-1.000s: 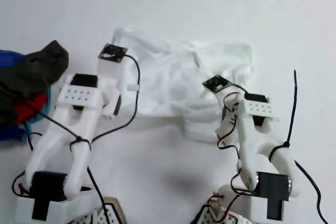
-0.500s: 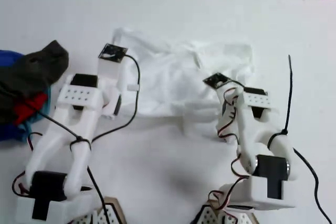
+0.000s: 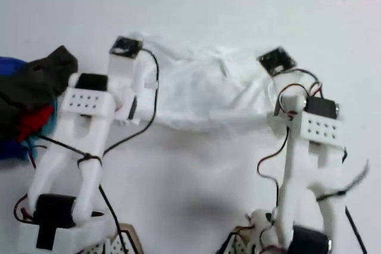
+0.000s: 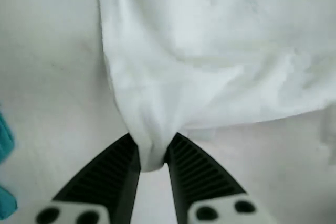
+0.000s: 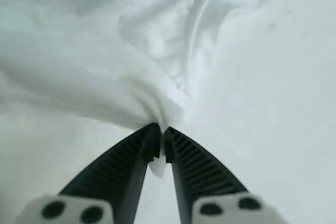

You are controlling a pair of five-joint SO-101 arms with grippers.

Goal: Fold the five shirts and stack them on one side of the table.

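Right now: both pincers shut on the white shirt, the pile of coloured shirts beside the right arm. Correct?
One error: the pile of coloured shirts lies beside the left arm, as the high view shows. The rest holds: the left pincer and right pincer are both shut on the white shirt.

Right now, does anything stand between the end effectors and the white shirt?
Nothing visible does. The left end effector and the right end effector are each shut on an edge of the white shirt.
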